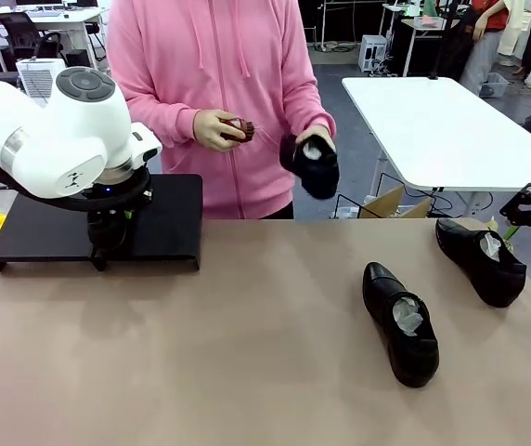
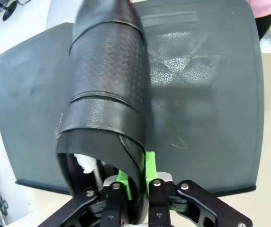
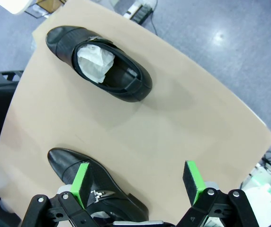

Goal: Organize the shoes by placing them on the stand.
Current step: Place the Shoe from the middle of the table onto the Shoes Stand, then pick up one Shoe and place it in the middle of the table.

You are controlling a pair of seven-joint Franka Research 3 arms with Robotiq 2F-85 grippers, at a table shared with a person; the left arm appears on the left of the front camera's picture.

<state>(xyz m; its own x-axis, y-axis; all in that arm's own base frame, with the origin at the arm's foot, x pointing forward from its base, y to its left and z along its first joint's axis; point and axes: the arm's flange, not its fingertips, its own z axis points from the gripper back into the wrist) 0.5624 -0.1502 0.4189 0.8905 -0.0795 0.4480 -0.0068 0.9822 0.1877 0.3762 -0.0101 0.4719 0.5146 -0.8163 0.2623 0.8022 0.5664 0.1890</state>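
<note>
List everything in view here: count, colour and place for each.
table: one, tan.
stand: one, matte black, table's far left.
shoes: four, glossy black; two on the table, one in the person's hand, one at the stand in the left gripper.
brush: one, brown, in the person's other hand.
person: one, pink hoodie, far side.
left gripper: black, green pads, shut on a shoe's rim.
right gripper: open, off to the side of the rightmost shoe.
</note>
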